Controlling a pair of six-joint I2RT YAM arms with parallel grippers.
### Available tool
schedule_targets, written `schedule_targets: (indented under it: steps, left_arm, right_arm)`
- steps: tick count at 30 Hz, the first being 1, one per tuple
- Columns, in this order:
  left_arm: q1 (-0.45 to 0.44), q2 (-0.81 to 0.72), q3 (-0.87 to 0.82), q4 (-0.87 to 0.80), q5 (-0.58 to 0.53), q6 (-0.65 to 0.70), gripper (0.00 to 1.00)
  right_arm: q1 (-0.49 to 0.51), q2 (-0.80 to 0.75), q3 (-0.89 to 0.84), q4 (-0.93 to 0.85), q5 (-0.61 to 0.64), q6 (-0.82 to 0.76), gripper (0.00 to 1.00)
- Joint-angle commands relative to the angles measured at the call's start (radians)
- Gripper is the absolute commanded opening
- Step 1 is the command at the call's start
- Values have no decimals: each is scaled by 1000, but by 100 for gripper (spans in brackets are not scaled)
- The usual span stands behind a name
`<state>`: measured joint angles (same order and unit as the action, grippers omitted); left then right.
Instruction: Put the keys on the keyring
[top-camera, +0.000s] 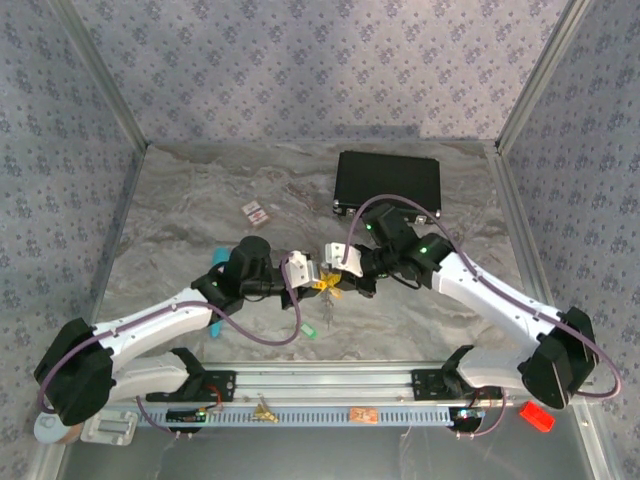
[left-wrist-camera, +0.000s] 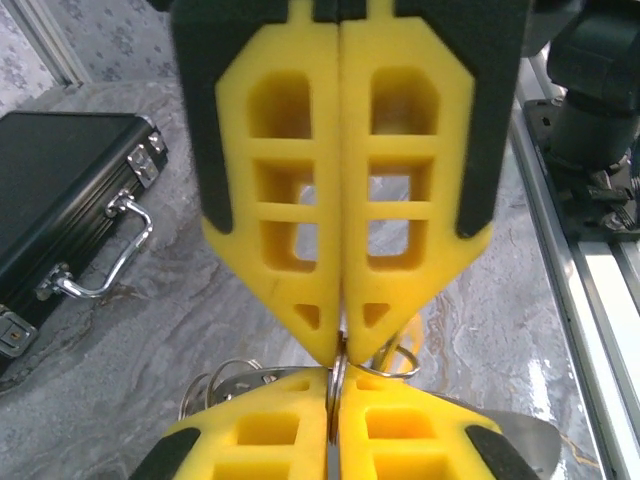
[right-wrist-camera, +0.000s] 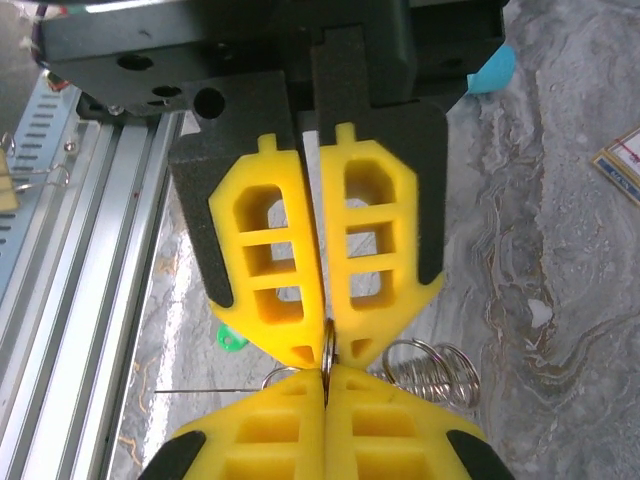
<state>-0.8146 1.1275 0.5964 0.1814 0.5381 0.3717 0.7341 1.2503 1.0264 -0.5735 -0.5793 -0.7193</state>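
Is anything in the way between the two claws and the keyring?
Nothing visible. The left gripper and right gripper meet tip to tip, both shut on the keyring. The green key lies on the table, apart from them.

Bright, even light w/ soft shadows; mild glare on table, wrist views slightly soft up close.
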Motion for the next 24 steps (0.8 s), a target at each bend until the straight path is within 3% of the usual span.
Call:
schedule_targets:
  steps: [1,3,5,8,18,24]
  left_arm:
    - [-6,-1,40,-16,-4,25,0]
    - [-5,-4,39,-15,-3,27,0]
    - [-5,-7,33,-7,-7,25,0]
    - [-5,-16,15,36,-14,-1,0]
    - [-6,-20,-24,166,-24,-131,0]
    - [-5,-28,-33,181,-21,-153,0]
  right_arm:
    - [21,-2,39,-75,-26,-35,0]
    - [12,-14,22,-45,-24,-7,4]
    - [-11,-45,-13,16,-26,45,25]
    - [-24,-113,-102,133,-13,130,36]
    - [32,-190,-279,335,90,300,37]
    - [42,-172,-283,363,177,311,29]
